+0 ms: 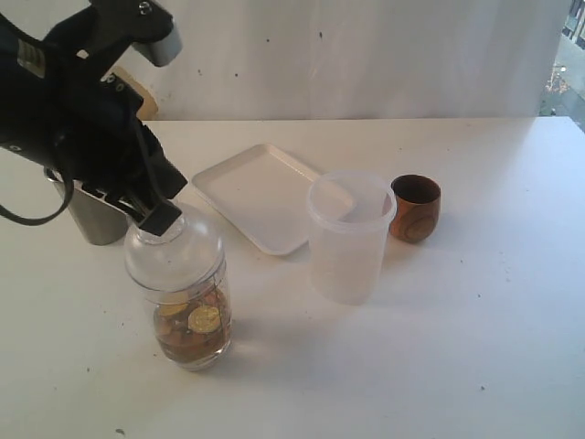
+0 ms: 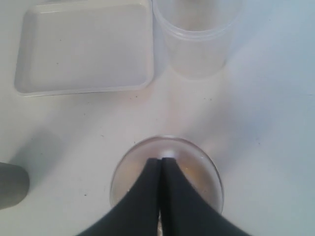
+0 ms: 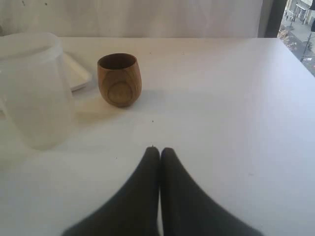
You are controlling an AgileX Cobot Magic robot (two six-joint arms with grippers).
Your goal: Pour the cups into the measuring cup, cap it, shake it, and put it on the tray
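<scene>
Exterior view: the left gripper (image 1: 160, 218), jaws pressed together and holding nothing, has its tip at the top of the clear dome cap (image 1: 174, 249) on the measuring cup (image 1: 194, 315), which stands on the tabletop (image 1: 439, 347) near the white tray (image 1: 256, 187). The right gripper (image 3: 159, 150), likewise closed and empty, points toward the wooden cup (image 3: 119, 78).

The left arm (image 1: 73, 128) hides most of the tumbler (image 1: 94, 222); in the right wrist view, the tub (image 3: 34, 93) blocks nearly all the tray (image 3: 78, 73).
</scene>
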